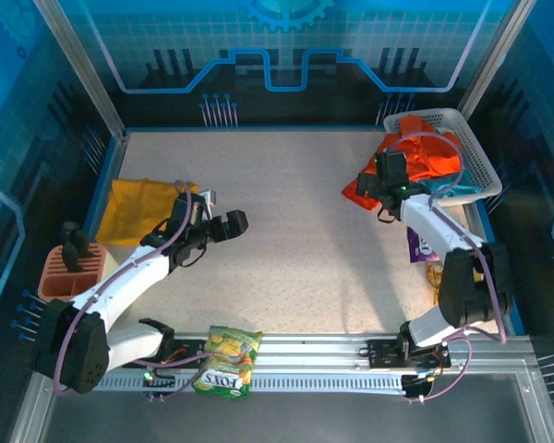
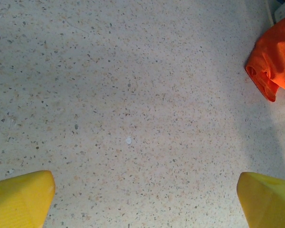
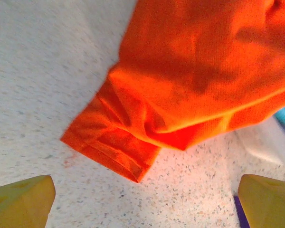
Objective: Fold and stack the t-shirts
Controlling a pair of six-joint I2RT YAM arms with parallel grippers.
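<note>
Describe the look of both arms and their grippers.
Both the left arm and right arm have white links, bulky black joints and a lilac cable looping alongside. The left gripper and right gripper end in blunt yellow fingertips.

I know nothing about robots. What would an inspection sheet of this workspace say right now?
Surface: speckled beige table, bare in the middle.
Job's things: orange t-shirt spilling from the white basket onto the table, far right; mustard-yellow t-shirt lying far left.
Clutter: snack bag on the near rail; purple packet by the right arm; orange holder at left.
Grippers: left gripper open over bare table; right gripper open above the orange sleeve.
Cables: lilac cables along both arms.
Surroundings: blue printed walls, metal frame.
</note>
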